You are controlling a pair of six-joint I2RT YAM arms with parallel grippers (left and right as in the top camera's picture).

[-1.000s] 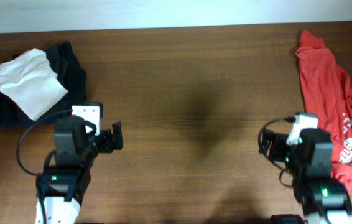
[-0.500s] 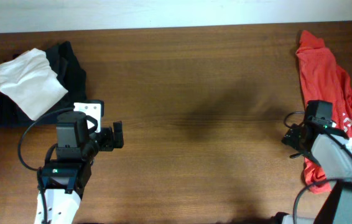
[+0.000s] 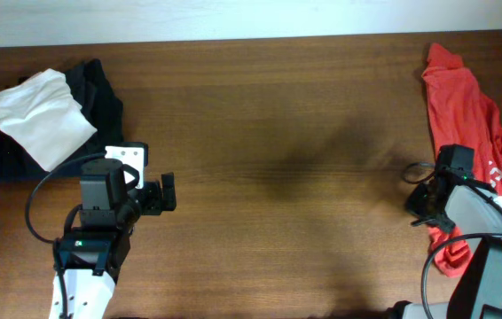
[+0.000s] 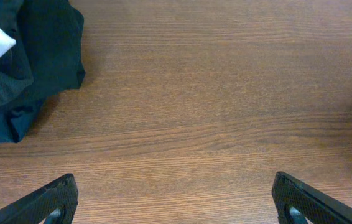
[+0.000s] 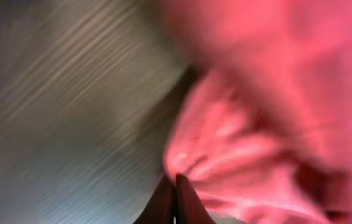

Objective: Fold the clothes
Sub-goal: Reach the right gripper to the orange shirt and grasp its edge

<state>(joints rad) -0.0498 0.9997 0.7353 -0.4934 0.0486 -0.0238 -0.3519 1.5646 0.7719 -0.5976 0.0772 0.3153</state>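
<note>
The clothes, an orange-red T-shirt (image 3: 464,106) with white print, lie crumpled along the table's right edge. My right gripper (image 5: 176,179) is at the shirt's left edge near the front, and in the blurred right wrist view its fingers are pressed together on a bunched fold of the red cloth (image 5: 250,124). From overhead the right arm (image 3: 451,199) covers that spot. My left gripper (image 4: 175,182) is wide open over bare wood at the left front, holding nothing, far from the shirt.
A folded white garment (image 3: 38,120) lies on dark folded garments (image 3: 100,89) at the back left, just beyond the left arm. The dark cloth (image 4: 33,56) shows at the left wrist view's upper left. The brown wooden table (image 3: 269,133) stretches between the arms.
The right arm swung right to the shirt's edge and its gripper went from open to shut on the cloth. The left arm barely moved.
</note>
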